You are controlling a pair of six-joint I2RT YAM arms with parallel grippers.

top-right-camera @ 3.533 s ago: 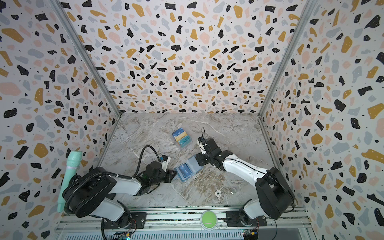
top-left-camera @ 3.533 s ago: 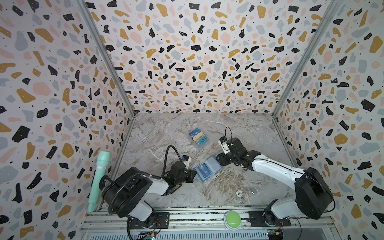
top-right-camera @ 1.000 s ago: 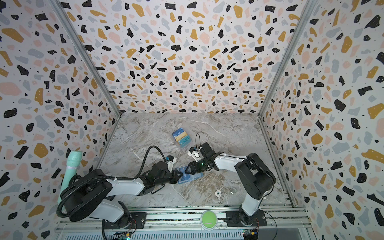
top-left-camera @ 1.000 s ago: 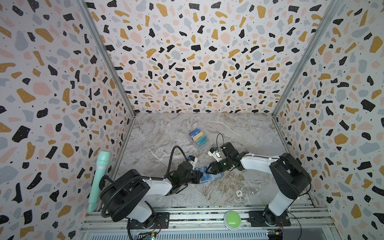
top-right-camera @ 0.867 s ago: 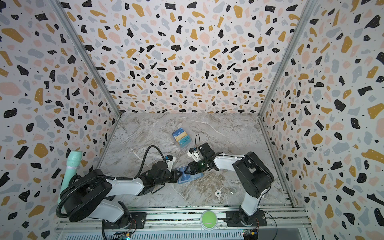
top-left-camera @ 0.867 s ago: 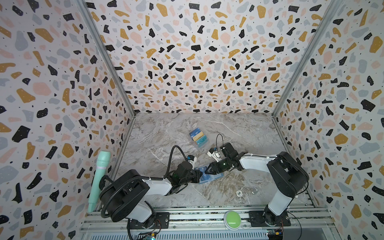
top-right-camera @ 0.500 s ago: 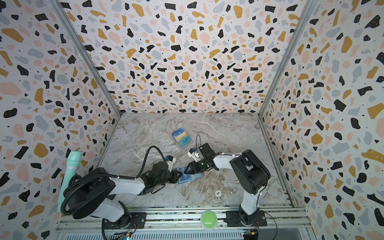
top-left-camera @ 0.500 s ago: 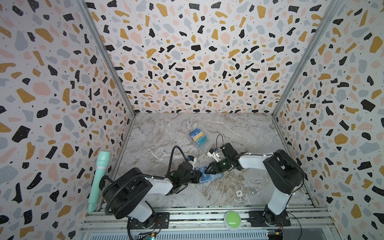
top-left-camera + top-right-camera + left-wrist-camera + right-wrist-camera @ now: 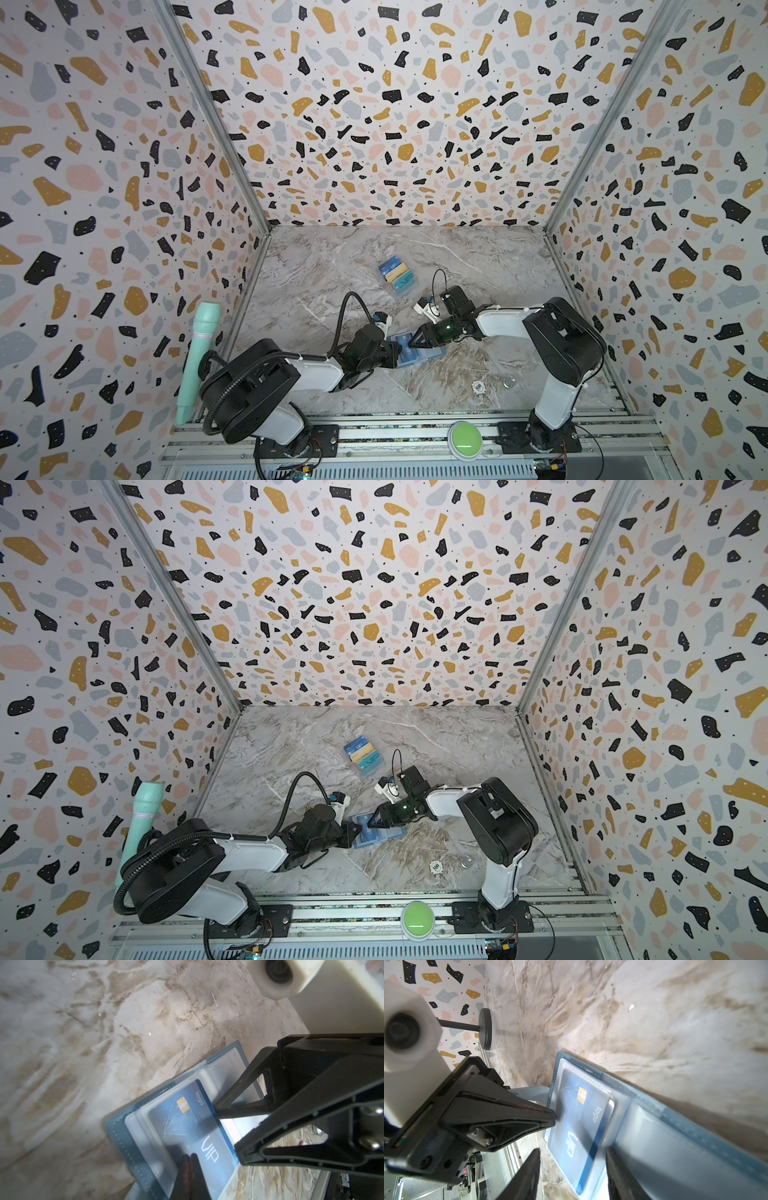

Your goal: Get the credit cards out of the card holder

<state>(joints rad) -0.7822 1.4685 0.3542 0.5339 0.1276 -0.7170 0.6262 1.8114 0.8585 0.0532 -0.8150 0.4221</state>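
The card holder lies open on the marble floor, its clear sleeve pages up. One dark blue credit card, marked "VIP" with a gold chip, sits in the top sleeve. My left gripper is shut, and its joined tips press on that sleeve near the holder's left edge. From the right, my right gripper stands open. Its two fingers straddle the card's free end without touching each other. In the left wrist view one right fingertip rests at the card's edge.
A clear tiered stand with blue, tan and teal cards is behind the holder. A round token and a small metal ring lie at the front right. A teal microphone leans at the left wall. A green button sits on the front rail.
Since the oldest frames both grippers have closed in on the holder from either side. Over the last second the arms barely moved and the right fingers narrowed slightly.
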